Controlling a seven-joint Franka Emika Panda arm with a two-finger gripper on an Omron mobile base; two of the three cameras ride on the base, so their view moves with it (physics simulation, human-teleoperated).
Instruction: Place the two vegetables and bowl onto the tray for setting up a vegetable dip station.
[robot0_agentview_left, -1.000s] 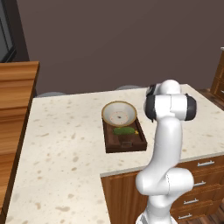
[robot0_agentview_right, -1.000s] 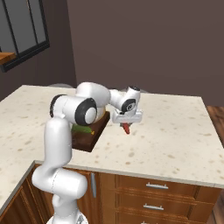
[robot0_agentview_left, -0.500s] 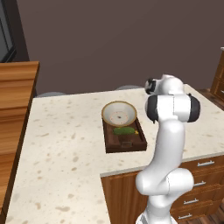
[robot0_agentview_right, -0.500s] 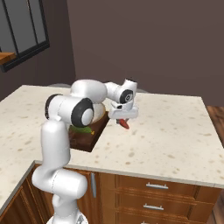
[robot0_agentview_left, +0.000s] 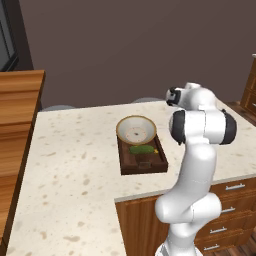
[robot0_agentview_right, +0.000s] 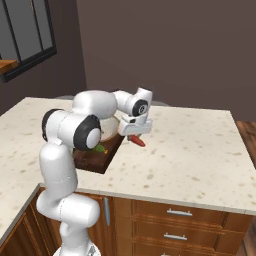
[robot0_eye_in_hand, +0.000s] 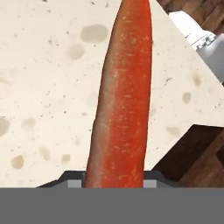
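My gripper (robot0_agentview_right: 135, 135) is shut on the slim red vegetable (robot0_agentview_right: 138, 141), holding it a little above the speckled counter just right of the tray (robot0_agentview_right: 92, 161). In the hand view the red vegetable (robot0_eye_in_hand: 122, 96) runs up the middle and hides the fingertips, with a corner of the tray (robot0_eye_in_hand: 199, 153) at lower right. The dark-brown tray (robot0_agentview_left: 131, 165) lies on the counter. The tan-rimmed bowl (robot0_agentview_left: 136, 130) sits on its far end and the dark-green vegetable (robot0_agentview_left: 141, 149) lies in it just in front of the bowl. The bowl (robot0_agentview_right: 111, 127) is partly hidden behind my arm.
The beige counter (robot0_agentview_left: 75, 165) stretches wide to the left of the tray and to the right (robot0_agentview_right: 195, 145) of it. A tall wooden cabinet (robot0_agentview_left: 17, 110) stands at the far left. Drawers (robot0_agentview_right: 175, 225) run under the counter's front edge.
The hand has moved a little to the left, toward the tray, carrying the red vegetable. The tray, bowl and green vegetable have not moved.
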